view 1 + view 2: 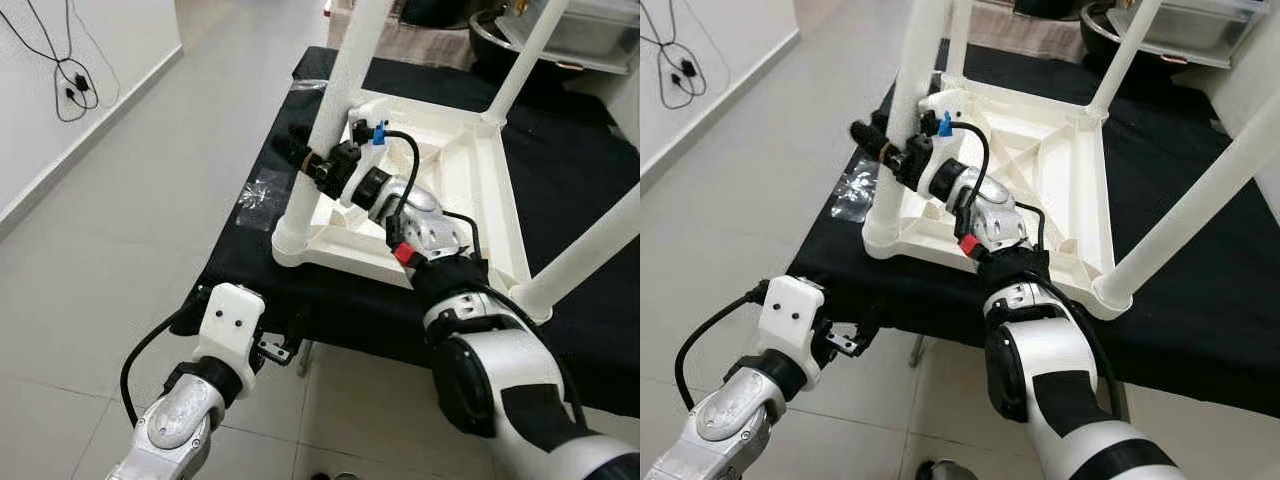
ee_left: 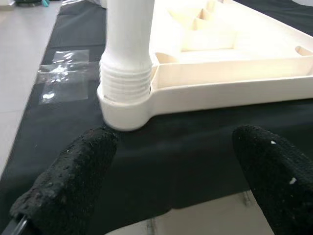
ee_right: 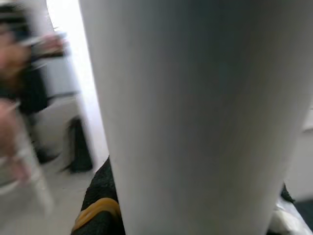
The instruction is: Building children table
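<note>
A white children's table (image 1: pixel 470 190) lies upside down on a black-covered table (image 1: pixel 250 270), its legs pointing up. My right gripper (image 1: pixel 312 155) is shut on the near-left leg (image 1: pixel 335 100), a little above its base. That leg (image 3: pixel 195 117) stands close in front of the right wrist camera. The leg's threaded end (image 2: pixel 124 83) sits in the corner socket, with some threads showing. My left gripper (image 2: pixel 171 161) hangs open at the black table's front edge, below that corner, holding nothing; its fingers (image 2: pixel 73 181) are wide apart.
Other white legs (image 1: pixel 590 250) rise at the near right and the far right (image 1: pixel 525 60). A clear plastic bag (image 1: pixel 262 190) lies on the black cloth left of the corner. Tiled floor (image 1: pixel 120 230) spreads to the left, and a clear plastic bin and a dark round basin stand at the back right.
</note>
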Robot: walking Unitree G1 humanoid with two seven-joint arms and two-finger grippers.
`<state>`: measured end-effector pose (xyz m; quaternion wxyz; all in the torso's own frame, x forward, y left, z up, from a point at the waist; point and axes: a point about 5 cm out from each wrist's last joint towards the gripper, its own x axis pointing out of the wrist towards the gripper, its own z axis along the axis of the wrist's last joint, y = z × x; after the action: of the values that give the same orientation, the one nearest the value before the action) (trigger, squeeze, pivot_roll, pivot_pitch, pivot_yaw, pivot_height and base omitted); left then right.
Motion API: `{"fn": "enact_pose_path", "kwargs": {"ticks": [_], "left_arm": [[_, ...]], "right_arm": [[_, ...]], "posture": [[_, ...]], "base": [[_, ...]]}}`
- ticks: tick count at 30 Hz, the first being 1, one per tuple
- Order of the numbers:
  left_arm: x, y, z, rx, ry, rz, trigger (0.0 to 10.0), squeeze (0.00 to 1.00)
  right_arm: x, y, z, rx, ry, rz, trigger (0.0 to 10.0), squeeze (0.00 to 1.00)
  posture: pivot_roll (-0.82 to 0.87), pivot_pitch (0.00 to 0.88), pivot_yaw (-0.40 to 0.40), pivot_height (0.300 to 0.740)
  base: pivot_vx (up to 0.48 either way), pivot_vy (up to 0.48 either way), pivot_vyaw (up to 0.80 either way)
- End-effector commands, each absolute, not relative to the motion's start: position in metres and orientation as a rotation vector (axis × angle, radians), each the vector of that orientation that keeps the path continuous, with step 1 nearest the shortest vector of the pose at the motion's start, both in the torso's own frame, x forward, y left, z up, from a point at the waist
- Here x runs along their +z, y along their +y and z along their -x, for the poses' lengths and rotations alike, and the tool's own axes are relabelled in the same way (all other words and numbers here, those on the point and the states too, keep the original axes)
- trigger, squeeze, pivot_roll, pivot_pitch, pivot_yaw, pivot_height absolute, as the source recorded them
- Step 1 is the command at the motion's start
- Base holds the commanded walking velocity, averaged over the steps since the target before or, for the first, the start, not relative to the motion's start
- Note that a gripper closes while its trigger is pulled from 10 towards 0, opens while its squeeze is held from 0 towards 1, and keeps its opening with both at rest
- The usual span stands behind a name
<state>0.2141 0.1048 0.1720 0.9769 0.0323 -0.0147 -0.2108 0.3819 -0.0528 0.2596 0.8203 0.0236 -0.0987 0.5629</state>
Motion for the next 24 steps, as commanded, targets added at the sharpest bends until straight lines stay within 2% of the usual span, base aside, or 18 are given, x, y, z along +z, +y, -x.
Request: {"fn": "enact_pose_path", "kwargs": {"ticks": [1,5,8,12,24], "left_arm": [[0.171,0.106,-0.212,-0.422,-0.026,-0.067,10.0,0.0],[0.171,0.106,-0.212,-0.421,-0.026,-0.068,10.0,0.0],[0.171,0.105,-0.211,-0.42,-0.024,-0.069,10.0,0.0],[0.171,0.105,-0.21,-0.422,-0.026,-0.069,10.0,0.0],[0.171,0.105,-0.212,-0.422,-0.031,-0.07,10.0,0.0]], "right_arm": [[0.203,-0.038,-0.371,1.337,0.066,-0.024,10.0,0.0],[0.206,-0.039,-0.377,1.268,0.074,0.014,10.0,0.0],[0.207,-0.044,-0.386,1.131,0.099,0.076,10.0,0.0],[0.206,-0.048,-0.388,1.083,0.119,0.119,10.0,0.0],[0.196,-0.057,-0.397,0.755,0.095,-0.025,10.0,0.0]], "posture": [[0.17,0.179,-0.138,0.74],[0.17,0.178,-0.138,0.74],[0.17,0.173,-0.138,0.74],[0.17,0.173,-0.138,0.74],[0.16,0.176,-0.132,0.74]], "base": [[0.0,0.0,0.0],[0.0,0.0,0.0],[0.0,0.0,0.0],[0.0,0.0,0.0],[0.0,0.0,0.0]]}}
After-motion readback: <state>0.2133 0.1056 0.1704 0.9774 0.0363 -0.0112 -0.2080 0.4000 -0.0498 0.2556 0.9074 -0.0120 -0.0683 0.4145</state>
